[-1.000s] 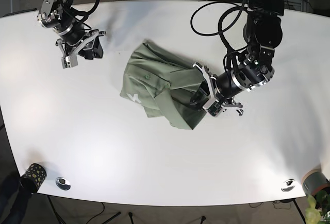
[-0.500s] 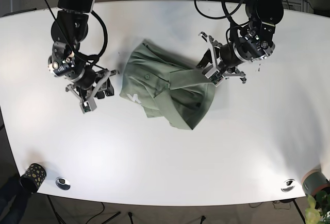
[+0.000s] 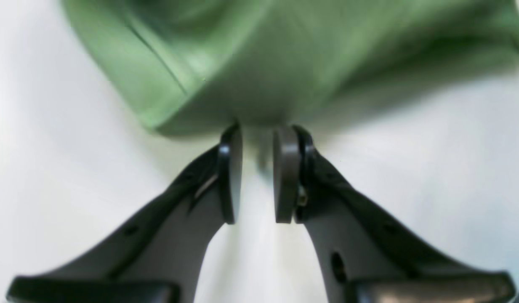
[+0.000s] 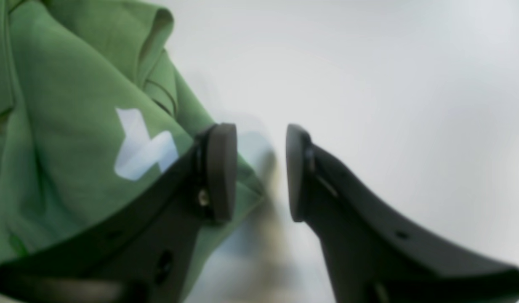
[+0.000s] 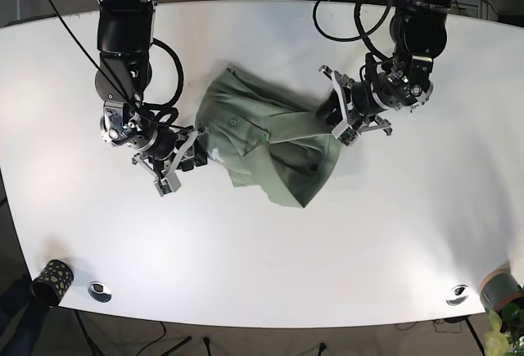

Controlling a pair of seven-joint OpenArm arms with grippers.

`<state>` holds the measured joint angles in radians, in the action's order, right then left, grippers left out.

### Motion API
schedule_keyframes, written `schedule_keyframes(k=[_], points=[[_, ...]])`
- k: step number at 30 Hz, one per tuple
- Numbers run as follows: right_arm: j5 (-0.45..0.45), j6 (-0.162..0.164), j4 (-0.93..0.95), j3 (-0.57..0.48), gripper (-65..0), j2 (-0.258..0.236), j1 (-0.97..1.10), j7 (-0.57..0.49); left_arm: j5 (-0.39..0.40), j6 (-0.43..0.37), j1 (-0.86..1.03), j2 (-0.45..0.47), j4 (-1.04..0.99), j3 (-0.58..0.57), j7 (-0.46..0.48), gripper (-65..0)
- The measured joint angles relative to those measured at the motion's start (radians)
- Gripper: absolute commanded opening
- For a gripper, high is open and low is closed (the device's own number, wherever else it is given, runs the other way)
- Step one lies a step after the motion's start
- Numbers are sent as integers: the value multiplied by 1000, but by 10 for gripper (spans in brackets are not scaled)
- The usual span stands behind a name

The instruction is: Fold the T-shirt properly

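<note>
Right now we have the green T-shirt [image 5: 266, 139] lying crumpled near the middle of the white table [image 5: 262, 266], its long axis running roughly from the far left down to the near right, and both arms have closed in on opposite ends of it. Our left gripper [image 5: 338, 119] sits at the shirt's right edge, in the base view, and our right gripper [image 5: 182, 159] sits at its left edge, so each arm is about equally near its own side of the cloth. From the left wrist view the left gripper [image 3: 257, 168] has its fingers parted by a narrow gap, the tips just at a folded hem of the T-shirt [image 3: 259, 63], with nothing pinched between them that we can make out (the picture is blurred, so contact at the very tips is uncertain). From the right wrist view the right gripper [image 4: 259, 168] is likewise parted and empty; one finger overlaps the edge of the T-shirt [image 4: 74, 139] beside its white logo [image 4: 141, 145], the other hangs over bare table. That overlap the base view cannot show us, while only the base view gives the garment's whole outline. We judge the next move to be a pinch on each edge, to spread the cloth flat.
</note>
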<state>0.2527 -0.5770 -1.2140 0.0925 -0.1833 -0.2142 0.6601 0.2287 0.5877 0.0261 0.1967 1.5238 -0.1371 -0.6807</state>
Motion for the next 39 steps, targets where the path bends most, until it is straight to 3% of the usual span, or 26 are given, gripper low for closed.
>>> schedule_keyframes(k=[9,17,27,32,35,37,39], points=[[8,0,-114,-5,-466,-27,131,-13,-1,-3,-167,-2,-168,-1,11,-537],[12,2,-272,-15,-466,10,285,-11,3,-3,-214,-3,-173,0,-3,-537],[6,-1,-473,-136,-466,103,398,77,4,-3,-161,10,26,11,-2,-537],[13,0,-554,-96,-465,94,381,90,-2,3,-45,30,164,100,-10,-537],[6,-2,-583,-39,-465,79,359,157,-5,-1,8,33,230,119,-10,-537],[1,-12,-607,-22,-461,68,336,182,-3,0,52,34,268,117,-6,-536],[2,-64,-624,-16,-441,68,306,207,5,1,89,26,280,114,-6,-536]])
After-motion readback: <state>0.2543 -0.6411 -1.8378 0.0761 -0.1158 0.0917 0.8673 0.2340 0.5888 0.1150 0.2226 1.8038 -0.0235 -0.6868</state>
